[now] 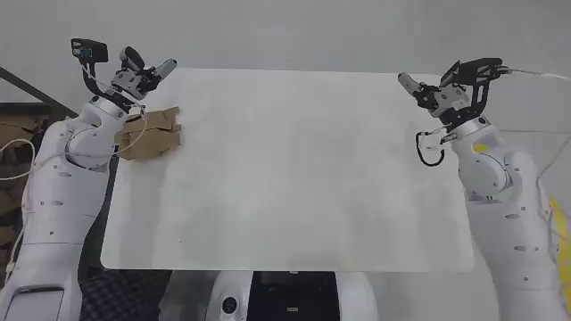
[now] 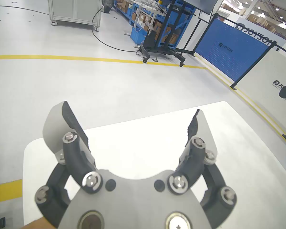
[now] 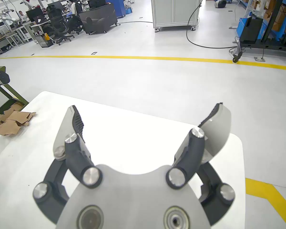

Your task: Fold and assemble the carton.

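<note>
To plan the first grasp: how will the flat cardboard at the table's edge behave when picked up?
The cardboard looks like thin flat sheets with flaps, so it is probably light and may bend at its creases. Several pieces seem to overlap, so lifting one might drag another. Lying flat, it likely offers only edges to pinch.

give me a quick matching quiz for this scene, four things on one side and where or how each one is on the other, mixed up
1 left end effector
2 right end effector
3 cardboard pieces
4 table

A brown, flat, beside the table's edge
B open, at the far corner away from the cardboard
C white, rounded corners
D open, at the far corner next to the cardboard

Pairs: 1-D, 2-B, 3-A, 4-C
</note>
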Controlling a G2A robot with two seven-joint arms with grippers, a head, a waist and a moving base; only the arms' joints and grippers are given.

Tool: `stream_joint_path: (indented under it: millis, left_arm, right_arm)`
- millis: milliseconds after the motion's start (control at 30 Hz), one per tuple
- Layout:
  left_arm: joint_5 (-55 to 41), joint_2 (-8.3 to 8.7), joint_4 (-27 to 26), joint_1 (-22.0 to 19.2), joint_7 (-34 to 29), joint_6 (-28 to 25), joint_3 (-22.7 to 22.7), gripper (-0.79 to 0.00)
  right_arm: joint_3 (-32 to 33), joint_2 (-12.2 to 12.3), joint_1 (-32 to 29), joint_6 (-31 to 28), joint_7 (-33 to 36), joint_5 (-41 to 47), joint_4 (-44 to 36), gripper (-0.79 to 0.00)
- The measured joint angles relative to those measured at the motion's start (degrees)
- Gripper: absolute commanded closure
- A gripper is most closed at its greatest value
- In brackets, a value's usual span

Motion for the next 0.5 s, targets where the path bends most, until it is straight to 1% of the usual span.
stream_joint_path:
  millis: [400,500]
  left_arm:
    - [0.0,0.00,0.0,0.0,0.0,0.0,0.0,-0.785]
    - [-2.2,-0.08,-0.3,0.4,-1.7,1.0,-0.3,-0.785]
  right_arm:
    - [0.0,0.0,0.0,0.0,0.0,0.0,0.0,-0.785]
    - [0.0,0.0,0.0,0.0,0.0,0.0,0.0,-0.785]
